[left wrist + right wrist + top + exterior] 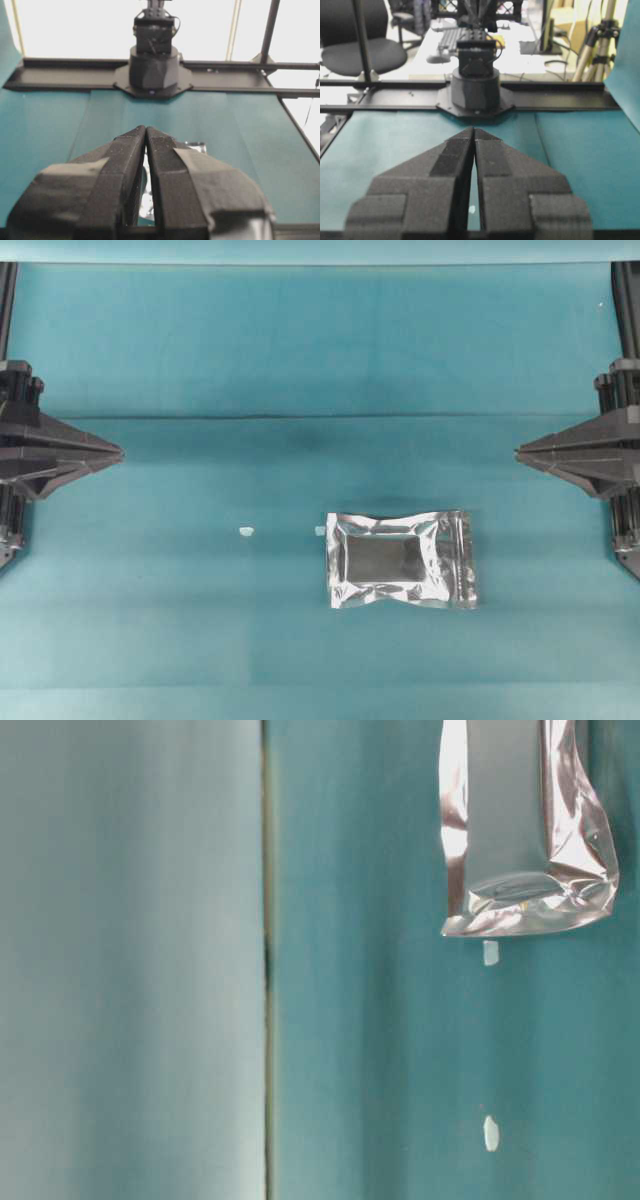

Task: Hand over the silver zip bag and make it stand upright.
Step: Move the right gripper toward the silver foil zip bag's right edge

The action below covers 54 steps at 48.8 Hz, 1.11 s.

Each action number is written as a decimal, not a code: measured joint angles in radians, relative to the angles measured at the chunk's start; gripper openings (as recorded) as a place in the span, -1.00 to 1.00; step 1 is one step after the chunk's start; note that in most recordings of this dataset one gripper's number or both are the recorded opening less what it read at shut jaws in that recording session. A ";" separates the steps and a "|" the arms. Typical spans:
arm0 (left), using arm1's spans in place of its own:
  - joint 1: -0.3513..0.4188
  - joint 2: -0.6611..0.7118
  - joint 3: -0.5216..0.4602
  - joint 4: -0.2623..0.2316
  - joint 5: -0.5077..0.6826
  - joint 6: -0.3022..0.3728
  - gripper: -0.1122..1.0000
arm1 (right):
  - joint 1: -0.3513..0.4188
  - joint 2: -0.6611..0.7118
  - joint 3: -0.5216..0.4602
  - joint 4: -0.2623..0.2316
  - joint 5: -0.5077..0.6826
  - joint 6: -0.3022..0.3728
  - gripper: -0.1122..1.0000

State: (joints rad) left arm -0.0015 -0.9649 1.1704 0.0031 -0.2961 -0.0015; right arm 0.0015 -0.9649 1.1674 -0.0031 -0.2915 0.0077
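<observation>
We see the silver zip bag [401, 559] lying flat on the teal tabletop [300, 360], a little right of centre in the overhead view. Its foil is shiny and crinkled, with a darker rectangular panel in the middle and a sealed strip along its right-hand end.

Its long axis runs left to right in that view, the strip end toward the right arm's side. Two tiny white scraps lie on the tabletop: one [320, 530] just beside the bag's upper left corner, the other [246, 531] farther left.

The table-level view shows only one end of the bag [525, 830], bulging and reflective, with both scraps below it.

Both arms sit well apart from the bag at the table's edges. Our left gripper [145, 131] has its jaws clenched together on nothing, and our right gripper [473, 131] likewise.
</observation>
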 measured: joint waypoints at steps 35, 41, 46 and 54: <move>-0.005 0.204 -0.130 0.012 0.000 0.002 -0.81 | 0.055 -0.005 0.017 0.407 0.385 0.698 -0.80; -0.005 0.224 -0.143 0.012 0.002 -0.005 -0.81 | 0.058 -0.003 0.063 0.425 0.391 0.874 -0.79; -0.005 0.233 -0.149 0.012 0.002 -0.006 -0.81 | 0.075 0.003 0.100 0.426 0.394 1.003 -0.67; -0.005 0.233 -0.149 0.012 0.000 -0.005 -0.81 | 0.097 0.040 0.138 0.431 0.393 1.062 -0.13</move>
State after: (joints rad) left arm -0.0061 -0.7317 1.0216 0.0153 -0.2961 -0.0061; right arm 0.0982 -0.9250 1.3054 0.4280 0.1012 1.0692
